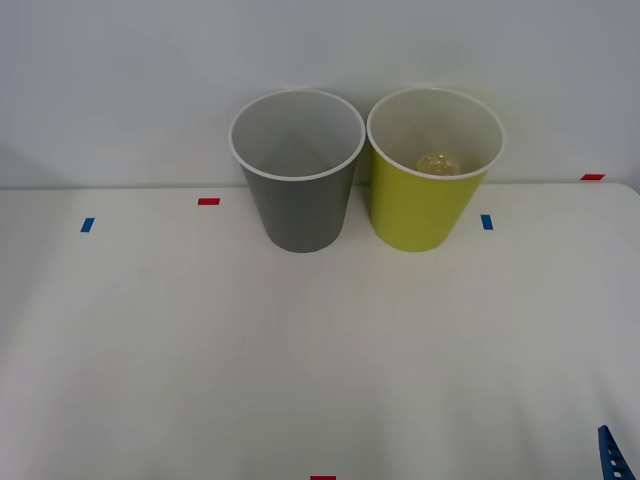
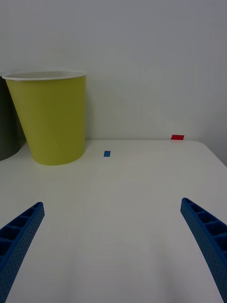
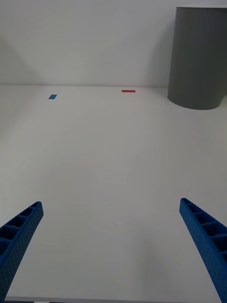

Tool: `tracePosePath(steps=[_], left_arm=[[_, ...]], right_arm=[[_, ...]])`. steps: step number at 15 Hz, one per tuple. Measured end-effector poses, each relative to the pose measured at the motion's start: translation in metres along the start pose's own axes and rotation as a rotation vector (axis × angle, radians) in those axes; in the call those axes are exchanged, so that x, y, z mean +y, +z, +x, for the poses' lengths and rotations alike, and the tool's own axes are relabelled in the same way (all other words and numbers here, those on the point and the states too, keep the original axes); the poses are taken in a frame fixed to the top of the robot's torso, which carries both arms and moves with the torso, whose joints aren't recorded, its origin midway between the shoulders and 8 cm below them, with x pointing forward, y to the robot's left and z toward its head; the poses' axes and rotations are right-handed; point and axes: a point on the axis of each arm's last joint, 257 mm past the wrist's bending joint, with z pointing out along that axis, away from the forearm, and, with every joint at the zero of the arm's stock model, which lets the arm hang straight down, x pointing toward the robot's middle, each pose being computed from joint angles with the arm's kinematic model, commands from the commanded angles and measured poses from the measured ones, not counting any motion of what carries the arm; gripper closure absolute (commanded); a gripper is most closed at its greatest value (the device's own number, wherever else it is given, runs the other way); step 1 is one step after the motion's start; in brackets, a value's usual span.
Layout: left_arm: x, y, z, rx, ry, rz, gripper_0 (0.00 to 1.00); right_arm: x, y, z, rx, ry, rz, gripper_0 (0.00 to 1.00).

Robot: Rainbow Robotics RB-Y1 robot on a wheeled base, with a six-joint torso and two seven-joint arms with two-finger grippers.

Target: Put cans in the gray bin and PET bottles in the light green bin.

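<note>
- While both arms hover raised above the near part of the bench (image 1: 300, 380), the gray bin (image 1: 297, 170) and the light green bin (image 1: 435, 170) stand upright side by side at the upper middle of the front view, rims nearly touching.
- Inside the light green bin a yellowish rounded shape, seemingly the PET bottle (image 1: 437, 163), lies at the bottom; its label and cap cannot be made out.
- The gray bin's white inside looks bare, and no can lies on the bench.
- The right pincer (image 2: 113, 246) is spread wide with nothing between its blue ribbed fingers (image 2: 19, 236); one tip pokes into the lower right corner of the front view.
- The left pincer (image 3: 113, 246) is equally wide apart and holds nothing, facing open bench with the gray bin at the upper right of its view.
- Judged from this, the sorting looks finished or waiting for a new item; the sound course is to keep both arms raised and clear of the bins so neither gets nudged.
- Should a can arrive, approach it with the fingers wide, then carry it well above the white rim before letting go.
- Small red and blue tape marks (image 1: 208, 201) dot the bench.
</note>
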Motion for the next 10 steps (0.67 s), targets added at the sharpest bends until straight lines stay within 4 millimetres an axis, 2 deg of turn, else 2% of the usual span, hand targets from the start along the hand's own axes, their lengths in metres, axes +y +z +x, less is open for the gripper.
tracePosePath(steps=[10], left_arm=[[0.0, 0.0, 0.0, 0.0, 0.0, 0.0, 0.0]], right_arm=[[0.0, 0.0, 0.0001, 0.0, 0.0, 0.0, 0.0]])
